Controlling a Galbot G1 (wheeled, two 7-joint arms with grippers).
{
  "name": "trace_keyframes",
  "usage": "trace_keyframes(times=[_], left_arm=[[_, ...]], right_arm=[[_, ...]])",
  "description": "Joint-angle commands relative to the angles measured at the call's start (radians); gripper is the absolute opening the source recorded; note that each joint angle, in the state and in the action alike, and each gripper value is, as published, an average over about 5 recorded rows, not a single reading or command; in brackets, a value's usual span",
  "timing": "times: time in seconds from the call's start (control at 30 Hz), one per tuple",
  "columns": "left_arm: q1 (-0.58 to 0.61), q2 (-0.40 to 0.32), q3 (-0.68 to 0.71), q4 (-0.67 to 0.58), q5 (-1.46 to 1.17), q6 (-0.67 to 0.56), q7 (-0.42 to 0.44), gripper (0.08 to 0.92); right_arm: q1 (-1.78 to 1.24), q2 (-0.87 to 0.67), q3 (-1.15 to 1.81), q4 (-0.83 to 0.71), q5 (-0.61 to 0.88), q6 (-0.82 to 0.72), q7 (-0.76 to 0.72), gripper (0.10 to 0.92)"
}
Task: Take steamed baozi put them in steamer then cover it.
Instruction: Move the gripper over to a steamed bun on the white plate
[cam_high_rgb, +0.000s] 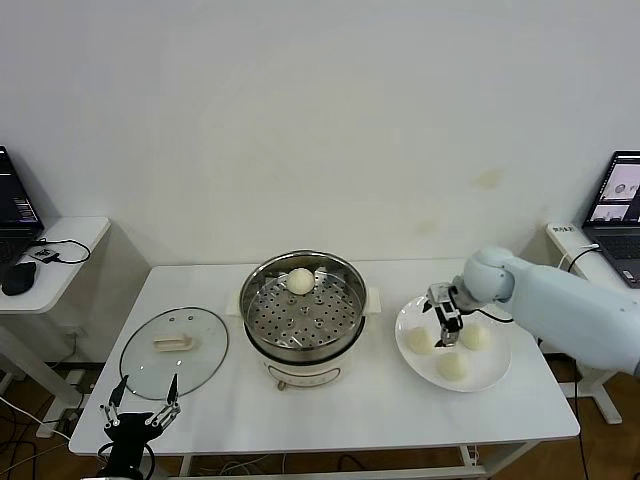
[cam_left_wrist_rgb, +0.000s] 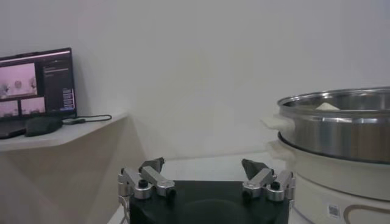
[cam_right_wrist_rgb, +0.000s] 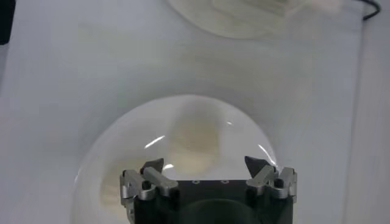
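Note:
The steel steamer stands mid-table on its white base, with one baozi on the far side of its perforated tray. Three more baozi lie on a white plate to its right. My right gripper hangs open over the plate, between the two rear buns. In the right wrist view its open gripper is above a bun on the plate. My left gripper is open and empty at the table's front left corner, and it also shows in the left wrist view.
A glass lid with a cream handle lies flat on the table left of the steamer. The steamer's wall shows in the left wrist view. Side desks with laptops stand at both sides. A white wall is behind the table.

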Motion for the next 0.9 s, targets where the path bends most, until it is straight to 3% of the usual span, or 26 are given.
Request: trace_keyframes(times=[0.03,0.43,0.9], left_arm=[[-0.002,-0.002,0.003,-0.001,0.002,-0.001,0.0,0.823],[-0.008,0.001,0.003,0.004,0.005,0.0,0.0,0.823],[-0.012,0.0,0.006,0.004,0.006,-0.001,0.0,0.823]], right_arm=[[-0.072,0.041,0.033,-0.054,-0.049,-0.007,0.003,0.823],[-0.118,0.069,0.077,-0.113,-0.077,0.005,0.02,0.813],[-0.116,0.088,0.092,-0.126,-0.073,0.003,0.027,0.66]])
